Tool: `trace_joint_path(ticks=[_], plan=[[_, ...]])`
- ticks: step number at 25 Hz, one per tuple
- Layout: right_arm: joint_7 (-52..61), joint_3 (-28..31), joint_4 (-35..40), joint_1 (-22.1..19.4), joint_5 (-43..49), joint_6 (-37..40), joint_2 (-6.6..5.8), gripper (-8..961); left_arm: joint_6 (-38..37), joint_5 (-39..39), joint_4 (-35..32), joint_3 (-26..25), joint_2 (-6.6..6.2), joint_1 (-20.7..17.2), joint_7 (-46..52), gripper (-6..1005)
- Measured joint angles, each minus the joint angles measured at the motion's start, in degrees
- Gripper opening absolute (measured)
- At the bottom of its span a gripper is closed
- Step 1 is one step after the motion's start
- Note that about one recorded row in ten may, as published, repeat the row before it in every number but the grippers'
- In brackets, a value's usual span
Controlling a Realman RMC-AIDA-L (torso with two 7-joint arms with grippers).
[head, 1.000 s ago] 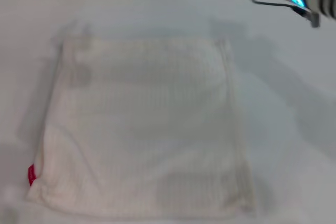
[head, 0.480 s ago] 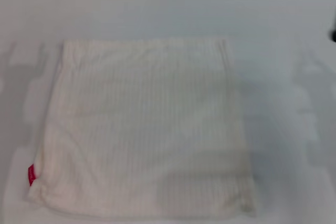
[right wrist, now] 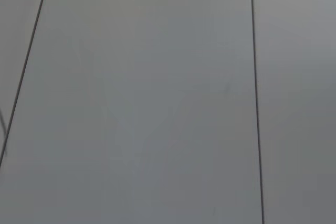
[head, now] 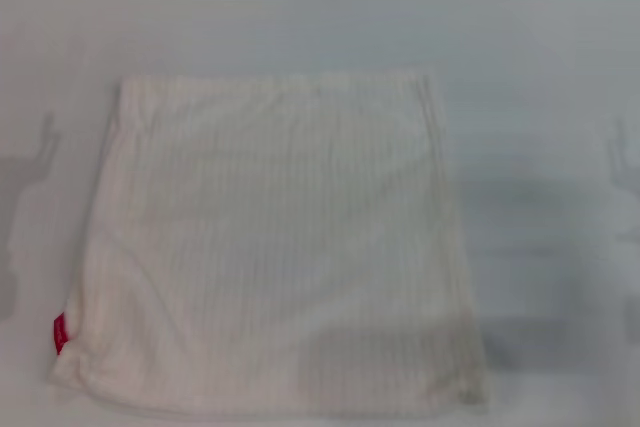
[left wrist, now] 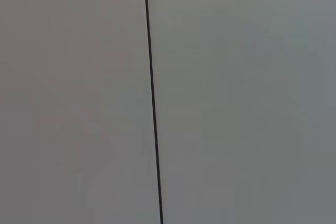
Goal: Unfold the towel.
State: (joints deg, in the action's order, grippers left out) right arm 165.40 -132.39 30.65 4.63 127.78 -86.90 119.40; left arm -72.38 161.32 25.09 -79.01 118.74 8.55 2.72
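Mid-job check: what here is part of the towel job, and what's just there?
Job:
- towel, lying flat on the table, red tag at its near left corner

Just there:
- table
- wall panels with dark seams, all that either wrist view shows

Neither gripper is in view.

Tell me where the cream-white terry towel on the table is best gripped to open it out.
Probably at a near corner. The cream-white rectangular terry towel lies flat on the white table, and its near edge looks thicker and slightly rumpled, near the small red tag and at the opposite near corner. Come in low from the robot's side. Neither gripper is in view.
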Motion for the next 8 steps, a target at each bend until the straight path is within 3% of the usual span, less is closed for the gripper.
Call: trace_joint_path(ticks=[8], plan=[[0.0,-0.8,-1.9,0.6,0.0,1.5,0.11,667,-0.1,0.0,-0.8,1.7,-0.01,-0.5,-0.2,805]])
